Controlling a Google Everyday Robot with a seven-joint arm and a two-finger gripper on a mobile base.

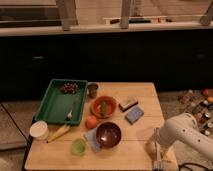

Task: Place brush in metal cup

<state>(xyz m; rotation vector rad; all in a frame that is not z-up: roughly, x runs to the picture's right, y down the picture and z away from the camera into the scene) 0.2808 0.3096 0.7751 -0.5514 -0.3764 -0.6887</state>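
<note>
The brush, seen as a slim pale handle with a small dark head, is between the gripper's fingers; a yellowish stick is laid slantwise at 9 o'clock on the wooden table, across the near rim of the green tray, which holds a dark clump at its far end. The metal cup, small and dull grey, is stood at 11 o'clock just beside the tray's far corner, and something green is held in the orange bowl near it. The gripper is hung at 4 o'clock by the table's near right corner, well apart from the cup; whether it is spread or pressed together cannot be told.
</note>
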